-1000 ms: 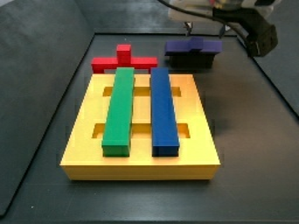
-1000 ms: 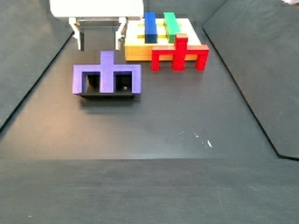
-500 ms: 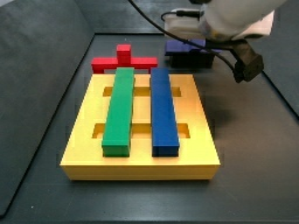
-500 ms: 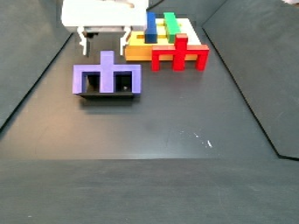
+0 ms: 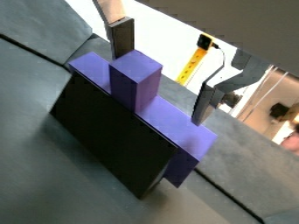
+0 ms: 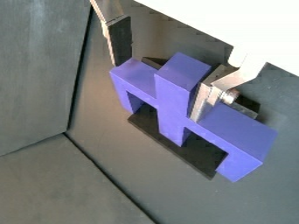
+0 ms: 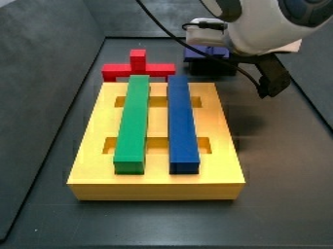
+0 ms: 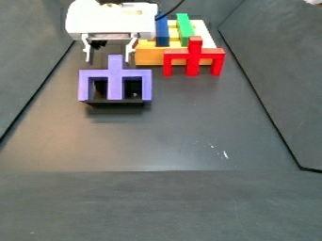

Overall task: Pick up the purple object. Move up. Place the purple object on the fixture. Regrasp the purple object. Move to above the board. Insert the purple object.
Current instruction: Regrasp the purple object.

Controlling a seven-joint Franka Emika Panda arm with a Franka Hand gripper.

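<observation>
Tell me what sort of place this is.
Likely a robot lab's assembly test cell: a dark walled table, a yellow slotted board, and the gripper open astride the purple object on the black fixture.

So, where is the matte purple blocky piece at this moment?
The matte purple blocky piece rests on the black box-like fixture, beside the yellow board; in a wrist view, the open hand straddles its raised stub.

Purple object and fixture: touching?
Touching. In a wrist view the purple object sits flush on top of the fixture, with no gap showing. The end effector straddles the raised stub, open.
</observation>
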